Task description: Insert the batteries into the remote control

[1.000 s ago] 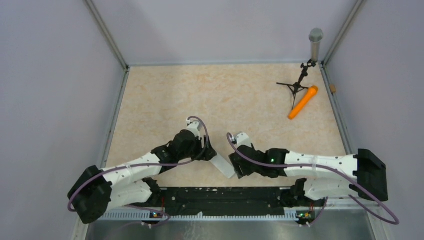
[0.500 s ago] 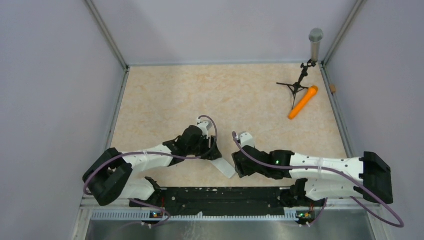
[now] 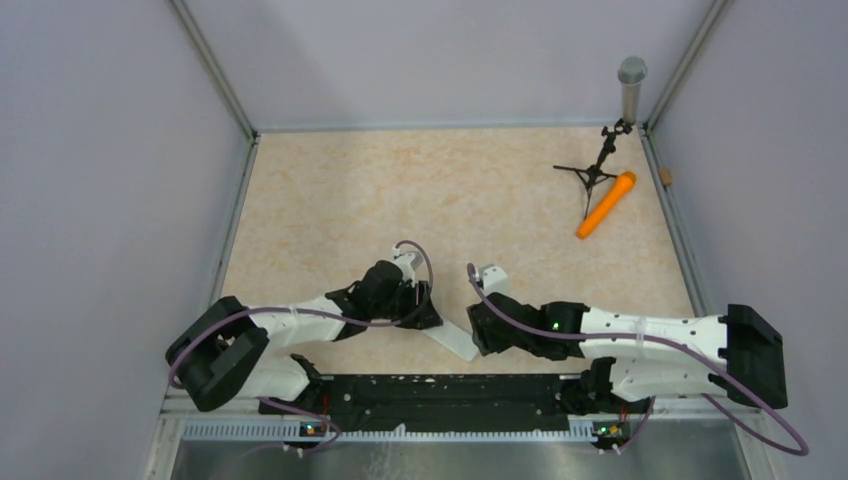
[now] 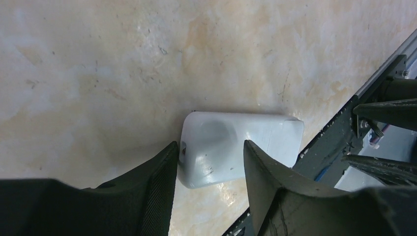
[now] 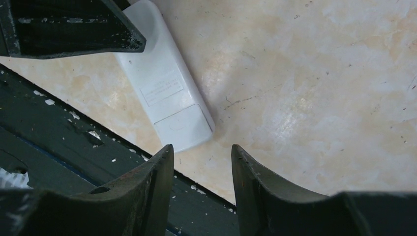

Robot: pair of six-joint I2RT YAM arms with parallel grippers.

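Observation:
The remote control (image 3: 453,337) lies back-up on the table near the front edge, between my two grippers. Its plain white back shows in the left wrist view (image 4: 241,140) and in the right wrist view (image 5: 164,86), where a label and the battery cover are visible. My left gripper (image 3: 424,313) is open, its jaws low over one end of the remote (image 4: 210,146), and one finger (image 4: 162,172) is at the remote's corner. My right gripper (image 3: 482,333) is open and empty just past the remote's cover end (image 5: 201,150). The batteries are out of view.
A black rail (image 3: 440,392) runs along the table's front edge right beside the remote. An orange microphone (image 3: 606,204), a small black tripod (image 3: 592,172) and a grey cylinder (image 3: 631,85) stand at the back right. Metal frame posts and walls line the sides.
My left arm has stretched out low and to the right, bringing its gripper down over the remote's end. My right gripper has stayed where it was. The remote has barely moved.

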